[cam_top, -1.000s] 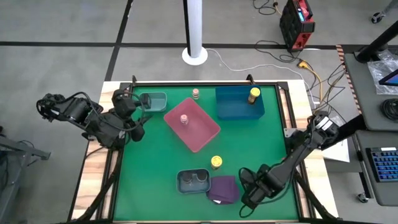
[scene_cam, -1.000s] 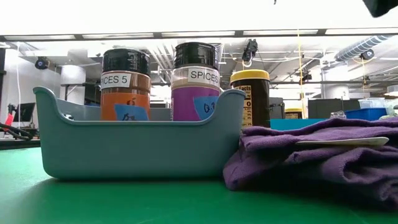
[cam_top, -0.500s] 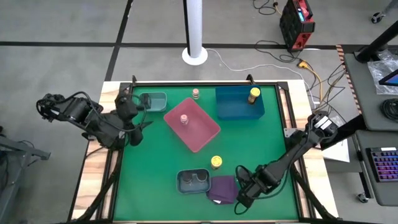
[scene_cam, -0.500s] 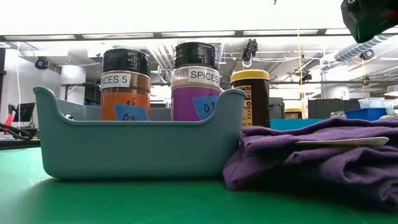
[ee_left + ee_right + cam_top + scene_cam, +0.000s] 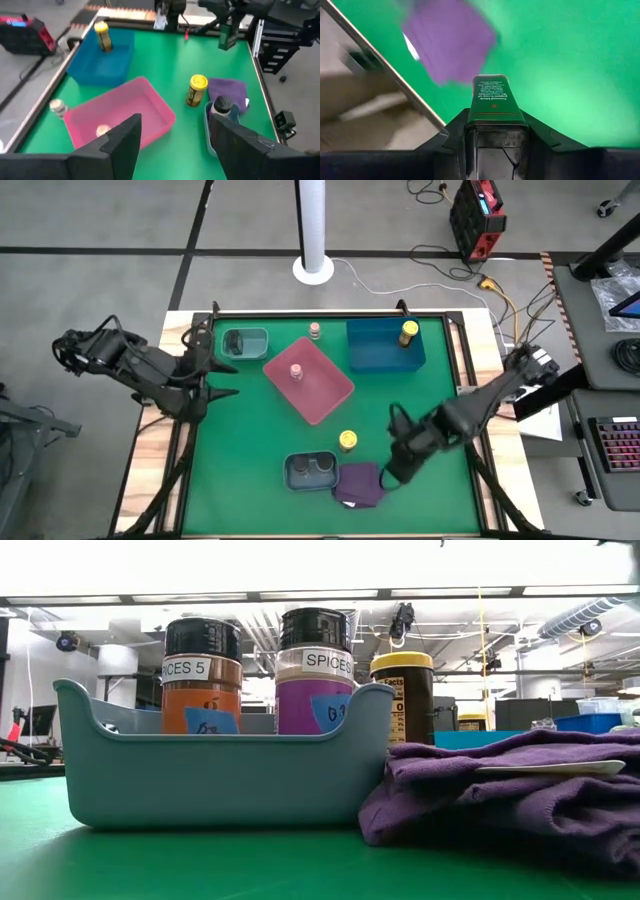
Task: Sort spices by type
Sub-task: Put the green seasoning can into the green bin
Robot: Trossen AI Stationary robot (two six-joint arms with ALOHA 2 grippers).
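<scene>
A green worktop (image 5: pixel 250 430) framed in pale wood stood on a grey floor. The right gripper (image 5: pixel 397 465), above the near edge beside a soft purple cloth (image 5: pixel 358 483), was clenched on a green rectangular spice tin (image 5: pixel 491 99) with a printed label. The left gripper (image 5: pixel 218 366) hung released at the left edge. Two black-capped jars (image 5: pixel 203 678) sat in the smooth grey tray (image 5: pixel 225 768) near the front edge.

We count two yellow-capped jars (image 5: pixel 408 331) (image 5: pixel 347 441), two pale pink jars (image 5: pixel 296 371) (image 5: pixel 315 329), two dark-capped jars (image 5: pixel 201 677) (image 5: pixel 315 670) in the grey tray (image 5: pixel 290 477), and one green tin (image 5: pixel 493 99). Four trays: grey, pink (image 5: pixel 325 398), blue (image 5: pixel 372 352), teal (image 5: pixel 258 348), the last perhaps holding another jar. One purple cloth (image 5: pixel 358 483).
</scene>
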